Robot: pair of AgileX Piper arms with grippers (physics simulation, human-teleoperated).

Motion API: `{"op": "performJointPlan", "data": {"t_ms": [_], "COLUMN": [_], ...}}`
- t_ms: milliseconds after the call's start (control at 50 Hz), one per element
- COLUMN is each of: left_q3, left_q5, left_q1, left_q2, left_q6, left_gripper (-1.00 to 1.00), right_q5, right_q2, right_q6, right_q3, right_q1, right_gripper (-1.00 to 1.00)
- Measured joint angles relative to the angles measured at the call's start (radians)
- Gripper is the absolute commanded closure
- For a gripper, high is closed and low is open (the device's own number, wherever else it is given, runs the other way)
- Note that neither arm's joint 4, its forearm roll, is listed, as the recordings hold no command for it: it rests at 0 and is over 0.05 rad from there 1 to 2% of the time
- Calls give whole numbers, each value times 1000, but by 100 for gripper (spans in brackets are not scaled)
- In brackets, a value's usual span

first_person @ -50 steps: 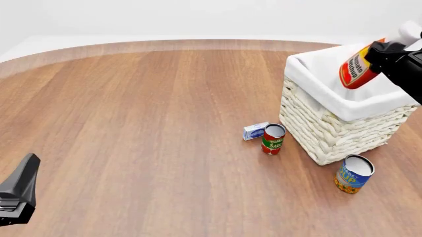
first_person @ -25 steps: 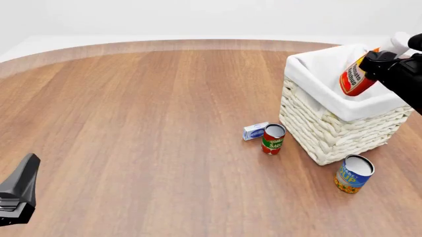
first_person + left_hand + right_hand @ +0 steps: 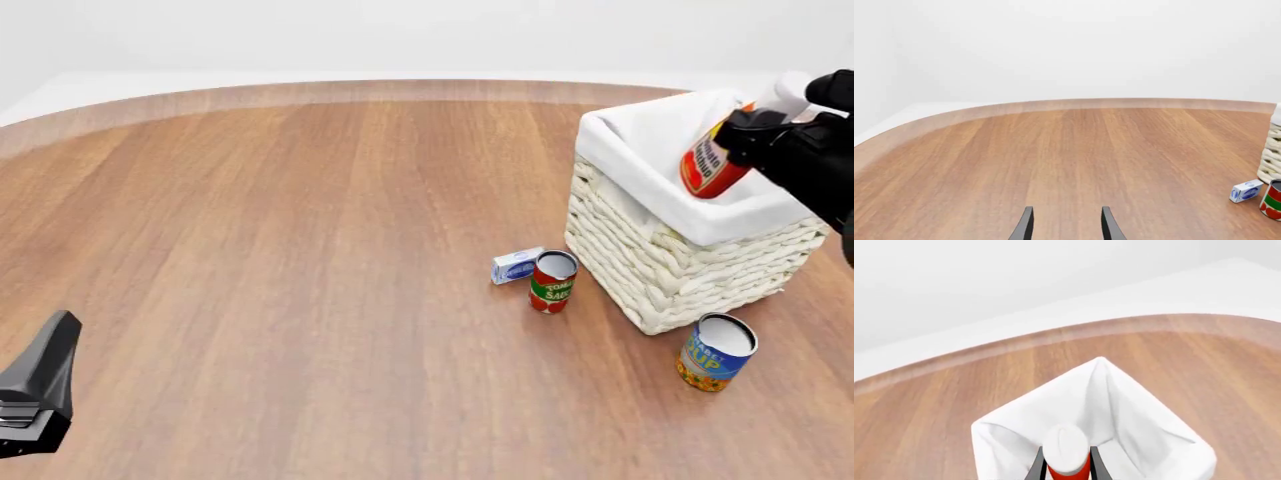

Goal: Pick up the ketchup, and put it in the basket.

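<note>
Over the basket (image 3: 694, 250), right gripper (image 3: 747, 125) is clamped on the ketchup (image 3: 707, 165), tilted with its base dipping past the cloth rim, likely ready for release. Left gripper (image 3: 1064, 227) idles low, fingers apart, holding nothing.

matte black angular arm links, thin dark tapered gripper (image 3: 1066, 225) fingers
</note>
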Motion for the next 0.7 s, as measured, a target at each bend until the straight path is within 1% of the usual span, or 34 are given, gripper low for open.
{"op": "performJointPlan", "data": {"t_ms": [700], "left_q3": [0], "left_q5": [0], "left_q1": [0], "left_q2": [0], "left_q6": [0], "left_gripper": [-100], "right_q5": [-10], "right_q2": [21], "right_q6": [-7], "right_q3": [3], "right_q1": [15], "right_gripper": [100]}}
